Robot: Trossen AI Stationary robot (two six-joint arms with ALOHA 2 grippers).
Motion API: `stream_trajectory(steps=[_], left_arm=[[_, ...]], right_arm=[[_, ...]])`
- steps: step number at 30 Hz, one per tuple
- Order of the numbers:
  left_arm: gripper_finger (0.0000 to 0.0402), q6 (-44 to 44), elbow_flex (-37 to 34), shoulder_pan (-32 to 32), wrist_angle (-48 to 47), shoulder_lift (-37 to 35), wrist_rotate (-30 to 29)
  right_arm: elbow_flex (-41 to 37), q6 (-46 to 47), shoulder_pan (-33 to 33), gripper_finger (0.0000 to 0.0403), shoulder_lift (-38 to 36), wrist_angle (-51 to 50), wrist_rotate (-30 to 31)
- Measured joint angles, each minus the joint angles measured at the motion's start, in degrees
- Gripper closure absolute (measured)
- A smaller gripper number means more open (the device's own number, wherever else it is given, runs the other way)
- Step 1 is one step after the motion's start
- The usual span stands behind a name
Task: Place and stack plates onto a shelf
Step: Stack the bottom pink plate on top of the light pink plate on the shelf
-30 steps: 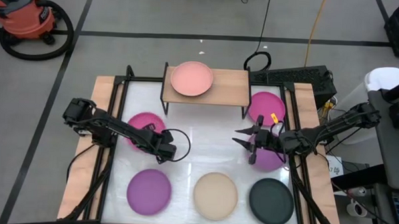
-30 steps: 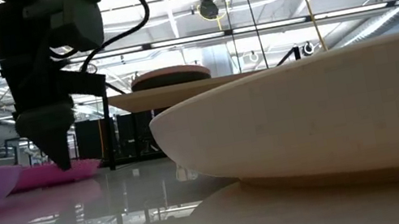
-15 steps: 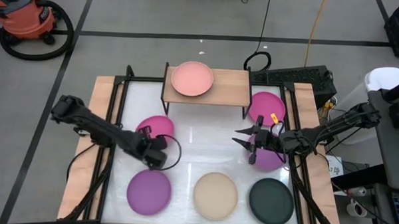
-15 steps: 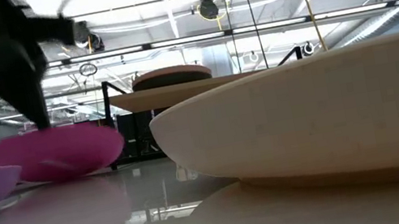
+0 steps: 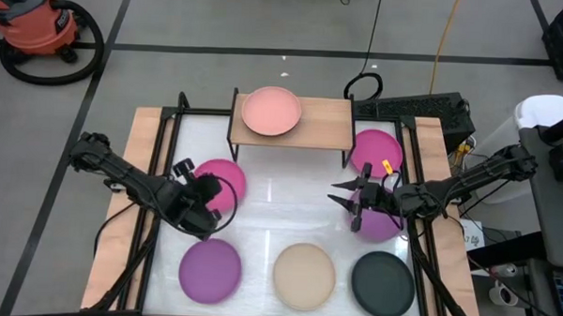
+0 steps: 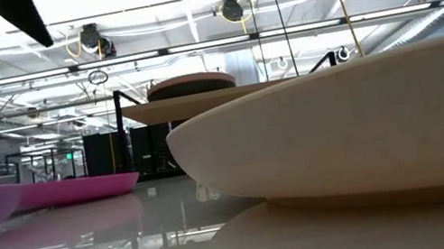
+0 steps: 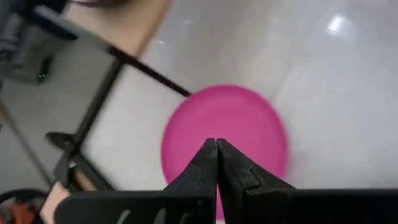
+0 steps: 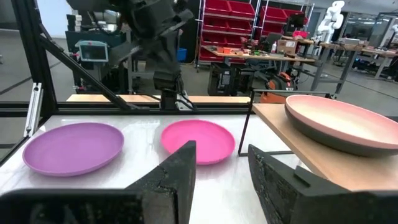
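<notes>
— Plates first: where?
— Salmon pink plate (image 5: 270, 112) on the left part of the shelf (image 5: 325, 123), at the far side of the desk (image 5: 280, 200). Hot pink plate (image 5: 221, 181) flat on the desk, left of centre, near the shelf's left legs. Purple plate (image 5: 210, 270), beige plate (image 5: 305, 273) and dark grey plate (image 5: 383, 283) in a row along the near edge, left to right. Second hot pink plate (image 5: 378, 149) just right of the shelf, and another purple one (image 5: 381, 222) nearer, partly hidden under the right arm.

— Left gripper?
— Left gripper (image 5: 197, 215) raised above the desk, over the near edge of the left hot pink plate, between it and the near-left purple plate. Fingers pressed together with nothing between them, plain in the left wrist view (image 7: 216, 163), the hot pink plate (image 7: 225, 145) lying free below.

— And the right one?
— Right gripper (image 5: 347, 205) up off the desk at the right, pointing left toward the middle. Fingers spread apart, holding nothing; right wrist view shows a wide gap (image 8: 221, 177), with purple plate (image 8: 73, 147), hot pink plate (image 8: 198, 140) and the salmon pink plate (image 8: 341, 122) on the shelf beyond.

— Low view?
— Beige plate (image 6: 359, 123) filling the near right; shelf (image 6: 200, 102) with its plate behind.
</notes>
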Motion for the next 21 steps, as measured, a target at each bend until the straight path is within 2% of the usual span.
stream_trajectory(steps=[5, 11, 21], left_arm=[[0.0396, 8.8, -4.6, 0.2, 12.2, 0.1, 8.5], [0.0369, 20.2, -16.1, -0.9, 31.8, 0.1, 20.4], [0.0276, 17.1, -29.6, 1.8, 36.6, 0.1, 19.4]], right_arm=[[0.0, 0.0, 0.0, 0.0275, 0.0, 0.0, 0.0], [0.0, 0.5, 0.0, 0.0275, 0.0, 0.0, 0.0], [0.0, 2.5, 0.0, 0.0275, 0.0, 0.0, 0.0]])
